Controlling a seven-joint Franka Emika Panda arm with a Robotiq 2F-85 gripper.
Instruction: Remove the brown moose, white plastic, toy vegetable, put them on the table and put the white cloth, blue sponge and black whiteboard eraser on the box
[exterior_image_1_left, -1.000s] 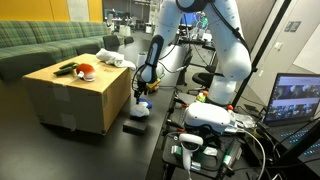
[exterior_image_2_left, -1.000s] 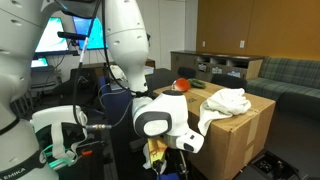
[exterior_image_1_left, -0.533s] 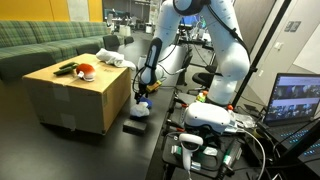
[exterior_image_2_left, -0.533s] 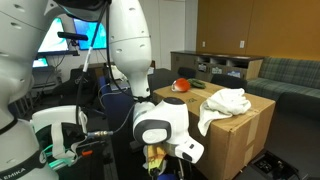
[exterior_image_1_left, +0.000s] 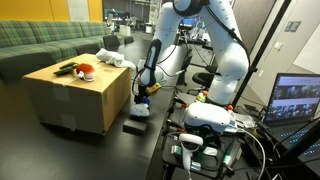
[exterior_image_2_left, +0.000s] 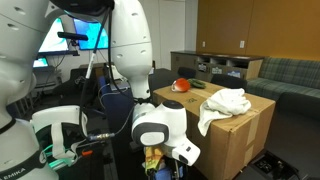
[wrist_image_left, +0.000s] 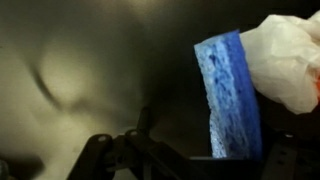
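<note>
The gripper (wrist_image_left: 192, 148) hangs low over the table (exterior_image_1_left: 110, 150), jaws apart. The blue sponge (wrist_image_left: 230, 95) stands between them, seemingly untouched.

The end effector (exterior_image_1_left: 140, 101) has eased slightly lower toward the blue sponge (wrist_image_left: 230, 95).

gripper (exterior_image_1_left: 140, 99) low by box (exterior_image_1_left: 70, 102), veg toy (exterior_image_1_left: 85, 70) atop

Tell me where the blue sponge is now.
In the wrist view the blue sponge is on the right side, on the dark table, beside the crumpled white plastic at its upper right.
</note>
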